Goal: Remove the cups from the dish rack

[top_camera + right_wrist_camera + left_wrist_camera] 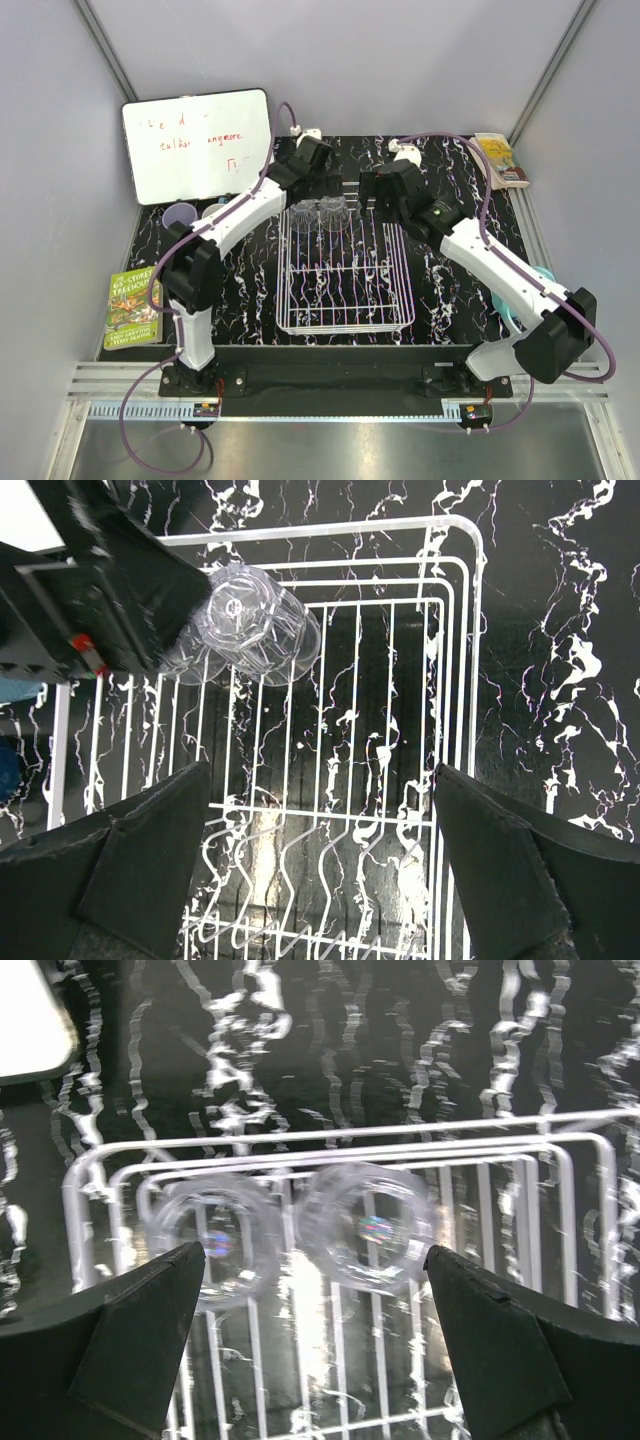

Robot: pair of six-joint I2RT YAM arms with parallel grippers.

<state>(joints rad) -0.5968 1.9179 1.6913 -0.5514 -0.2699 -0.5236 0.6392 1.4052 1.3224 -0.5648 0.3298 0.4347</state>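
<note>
My left pincer (312, 1256) hangs over the far left part of the dish rack (345, 327). Its fingers (130, 1350) are spread wide and hold nothing. Right under it, two clear faceted cups stand side by side against the rack's far wire wall: the left glass (215, 1240) and the right glass (365, 1225). They are so close together that I cannot tell whether they touch. From my left wrist I look straight onto their round ends, and I cannot tell whether those are mouths or bases.

My right pincer (320, 770) hovers over the far right part of the rack, just beside my left one. Its jaws are also apart and empty, with bare wire grid below them. From that wrist the two glasses sit to the far left, one partly hidden behind my left pincer.

Outside the rack, a lavender tumbler (180, 215) stands on the black marbled table (450, 300), far left, just near the whiteboard (195, 147). A pale cup (211, 211) stands just beside it, partly hidden by my left arm. A green book (133, 308) lies at the table's near left edge, and another book (500, 160) lies in the far right corner.
</note>
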